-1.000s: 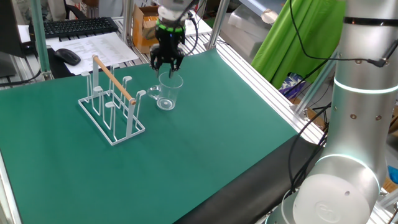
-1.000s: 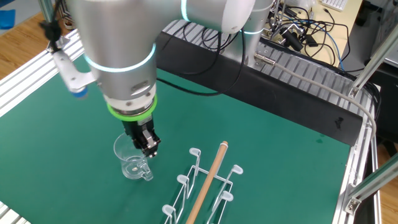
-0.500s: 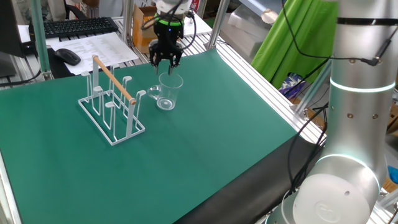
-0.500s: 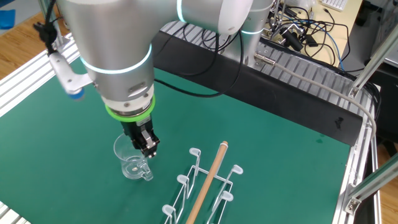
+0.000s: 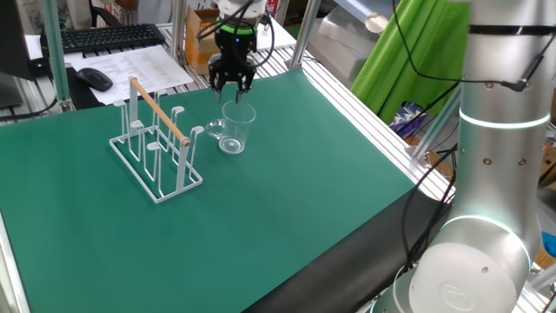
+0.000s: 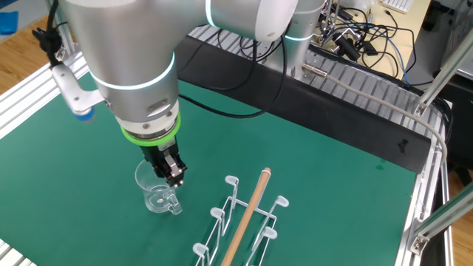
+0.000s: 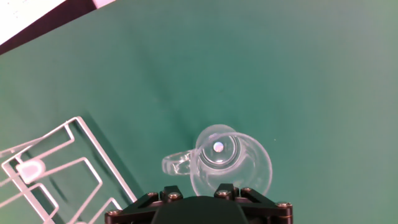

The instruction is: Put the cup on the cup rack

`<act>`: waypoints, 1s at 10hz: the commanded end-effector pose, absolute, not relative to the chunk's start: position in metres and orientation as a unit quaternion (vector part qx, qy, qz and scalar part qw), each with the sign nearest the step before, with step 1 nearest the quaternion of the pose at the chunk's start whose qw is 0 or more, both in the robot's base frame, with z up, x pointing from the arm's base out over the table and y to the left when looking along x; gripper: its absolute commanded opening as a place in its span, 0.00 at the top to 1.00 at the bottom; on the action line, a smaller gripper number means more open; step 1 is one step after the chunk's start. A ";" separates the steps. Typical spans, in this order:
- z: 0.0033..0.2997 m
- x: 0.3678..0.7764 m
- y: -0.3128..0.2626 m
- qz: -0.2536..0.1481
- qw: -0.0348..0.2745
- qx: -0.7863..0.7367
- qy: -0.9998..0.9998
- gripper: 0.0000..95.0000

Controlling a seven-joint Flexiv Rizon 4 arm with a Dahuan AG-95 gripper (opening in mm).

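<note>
The clear glass cup (image 5: 234, 129) stands upright on the green mat with its handle toward the white wire cup rack (image 5: 157, 143). My gripper (image 5: 232, 89) hangs just above the far side of the cup's rim without touching it, and its fingers are partly open and empty. In the other fixed view the gripper (image 6: 177, 179) sits over the rim of the cup (image 6: 155, 189), left of the rack (image 6: 240, 218). The hand view looks straight down into the cup (image 7: 227, 159), with the rack (image 7: 65, 169) at the lower left. Only the gripper's base shows there; the fingertips are hidden.
The rack's wooden rod (image 5: 159, 110) runs along its top, above upright pegs. A keyboard (image 5: 109, 36), a mouse and papers lie beyond the mat's far edge. An aluminium frame rail (image 5: 365, 96) borders the mat's right side.
The gripper has stayed almost still over the cup's rim. The cup and rack have not moved.
</note>
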State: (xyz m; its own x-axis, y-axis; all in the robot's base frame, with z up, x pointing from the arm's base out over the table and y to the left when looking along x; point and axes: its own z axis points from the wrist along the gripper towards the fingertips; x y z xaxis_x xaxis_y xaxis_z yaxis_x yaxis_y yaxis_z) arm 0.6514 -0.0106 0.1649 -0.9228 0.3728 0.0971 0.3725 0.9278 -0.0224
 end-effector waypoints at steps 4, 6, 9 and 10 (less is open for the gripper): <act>0.164 0.657 -0.021 0.004 0.058 -0.170 -0.984 0.40; 0.163 0.666 -0.036 -0.004 0.072 -0.155 -0.985 0.40; 0.159 0.672 -0.045 -0.017 0.097 -0.149 -0.984 0.40; 0.158 0.672 -0.046 -0.017 0.099 -0.149 -0.984 0.40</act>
State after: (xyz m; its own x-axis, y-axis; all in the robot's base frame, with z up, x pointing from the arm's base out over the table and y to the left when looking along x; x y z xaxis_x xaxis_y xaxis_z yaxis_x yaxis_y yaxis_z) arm 0.6746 -0.0464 0.1585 -0.9350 0.2875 0.2077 0.2948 0.9556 0.0044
